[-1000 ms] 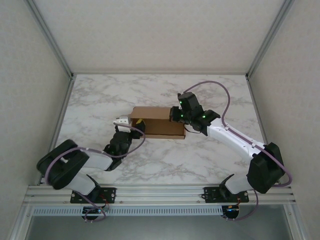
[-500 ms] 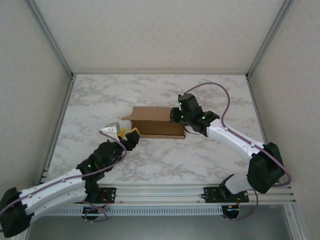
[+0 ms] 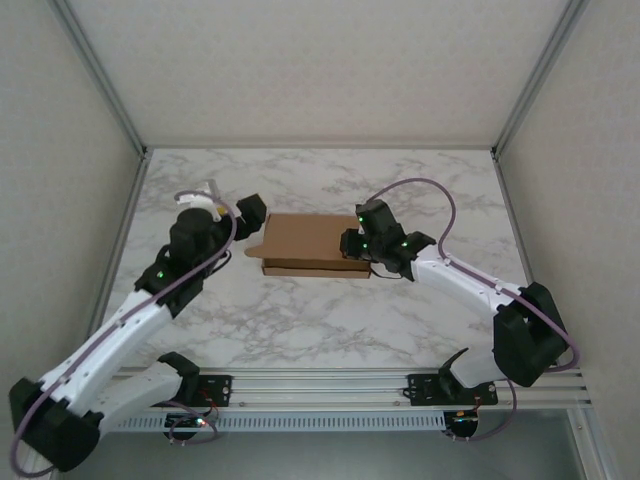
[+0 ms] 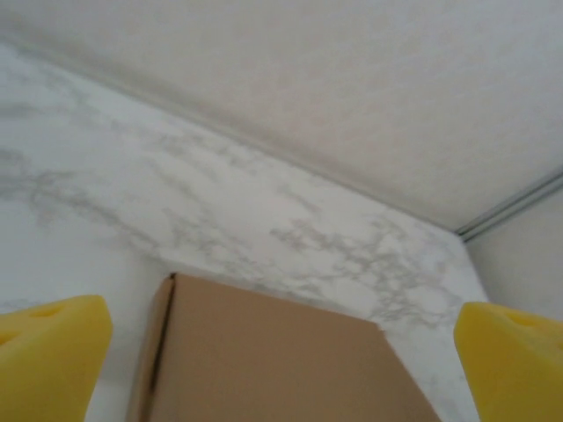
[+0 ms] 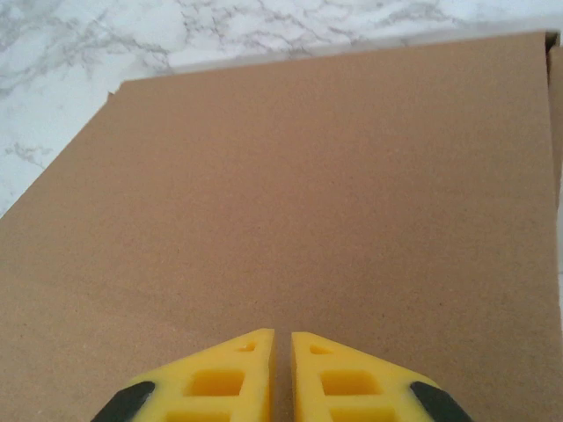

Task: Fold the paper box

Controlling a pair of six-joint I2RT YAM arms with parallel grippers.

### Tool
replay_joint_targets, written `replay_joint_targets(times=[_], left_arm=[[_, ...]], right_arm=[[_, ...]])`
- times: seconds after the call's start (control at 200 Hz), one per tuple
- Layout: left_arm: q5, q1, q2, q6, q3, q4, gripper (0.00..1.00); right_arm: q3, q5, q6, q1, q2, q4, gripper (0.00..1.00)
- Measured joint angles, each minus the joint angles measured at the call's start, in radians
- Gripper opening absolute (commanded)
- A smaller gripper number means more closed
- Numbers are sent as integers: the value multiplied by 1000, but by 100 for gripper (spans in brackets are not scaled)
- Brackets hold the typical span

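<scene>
Brown cardboard first: the box (image 3: 310, 243) lies flat on the marbled surface (image 3: 330, 320), a partly open low rectangle with its long sides running left to right. A small flap or corner pokes out at the box's near left corner.

My left hand (image 3: 230, 205) sits just off the box's left end, a little toward its far side, pointing in at it. It is spread wide and holds nothing. In the left wrist view, the two yellow pads (image 4: 53, 352) stand at the opposite edges of the picture. The box (image 4: 264, 360) shows low between them, its top face plain and its left edge creased. Grey-veined marble runs behind the box up to the pale back wall. From above, the nearer finger looks close to the box's left corner, but I cannot tell whether it touches.

My right hand (image 3: 353, 244) is at the box's right end, over its top face. It is narrow: in the right wrist view the yellow fingertips (image 5: 282, 338) come almost together, with only a thin dark slit between them and nothing in it. They point across the box (image 5: 325, 202), whose flat brown panel spreads ahead of them to its far edge. A strip of marble shows beyond that edge. Whether the tips press on the cardboard or hang just above it, I cannot tell.
</scene>
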Motion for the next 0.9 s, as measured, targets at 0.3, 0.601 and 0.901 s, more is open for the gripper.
replay_joint_targets(times=[0.3, 0.601, 0.901], left_arm=[[269, 182, 318, -58, -40, -9, 91], [356, 187, 410, -82, -83, 19, 84], [393, 191, 494, -95, -84, 51, 70]], right_arm=[[-43, -59, 33, -2, 81, 30, 19], [16, -108, -24, -100, 44, -46, 41], [43, -151, -64, -254, 58, -72, 51]])
